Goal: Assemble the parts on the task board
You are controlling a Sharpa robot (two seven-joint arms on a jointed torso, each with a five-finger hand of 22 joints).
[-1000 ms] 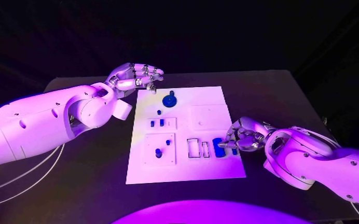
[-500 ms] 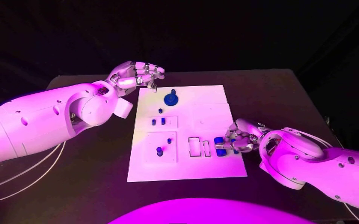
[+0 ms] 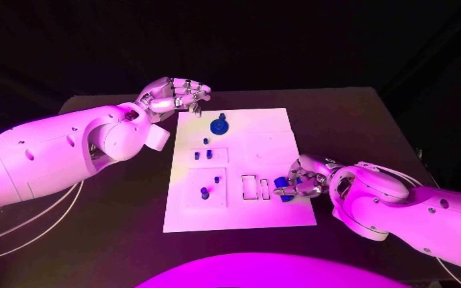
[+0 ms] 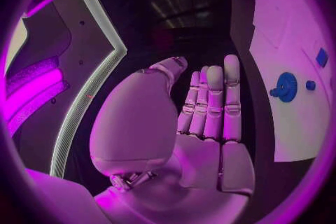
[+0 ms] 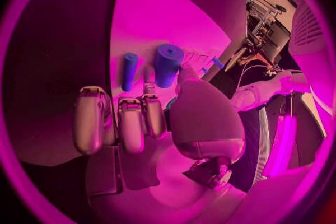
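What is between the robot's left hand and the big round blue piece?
Nothing: in the head view, bare white board lies between the left hand and the round blue piece.

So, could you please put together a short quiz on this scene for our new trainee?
1. True or false: the left hand is holding a blue part.
2. Which hand is at the blue parts near the task board's right edge? A) left B) right C) neither
3. Fill in: the round blue part lies toward the board's ____ end, near the left hand.

Key
1. False. In the left wrist view the left hand's fingers are extended with nothing in them.
2. B. The right hand is at the blue cylinder there, gripping it.
3. Far.
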